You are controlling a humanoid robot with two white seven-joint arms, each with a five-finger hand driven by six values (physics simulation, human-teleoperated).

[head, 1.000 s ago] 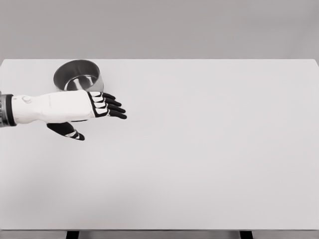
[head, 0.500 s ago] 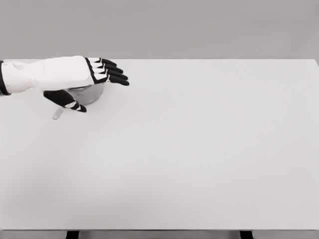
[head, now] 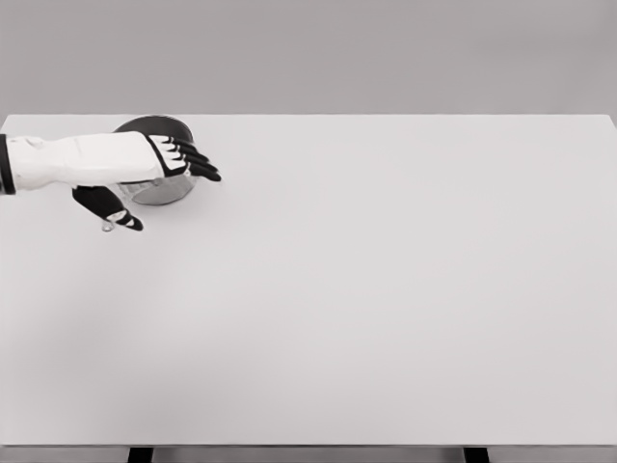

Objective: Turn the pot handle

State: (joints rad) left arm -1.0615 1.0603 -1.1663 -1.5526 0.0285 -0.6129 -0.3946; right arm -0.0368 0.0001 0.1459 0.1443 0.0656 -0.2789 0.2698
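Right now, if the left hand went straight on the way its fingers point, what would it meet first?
Probably nothing: the left hand points right over the pot, and beyond its fingers only bare table shows. Its height above the pot is unclear from this view.

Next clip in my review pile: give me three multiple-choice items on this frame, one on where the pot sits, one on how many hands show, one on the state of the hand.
1. Where on the table is the pot?
A. far left corner
B. centre
C. near right corner

2. How many robot hands are visible?
A. none
B. one
C. two

3. What is the left hand doing?
A. resting flat at the table's near edge
B. lifting the pot high
C. lying across the pot, fingers extended

Answers: 1 A, the pot sits by the far edge at the left. 2 B, only one arm enters, from the left. 3 C, the hand overlaps the pot with its dark fingers stretched out.
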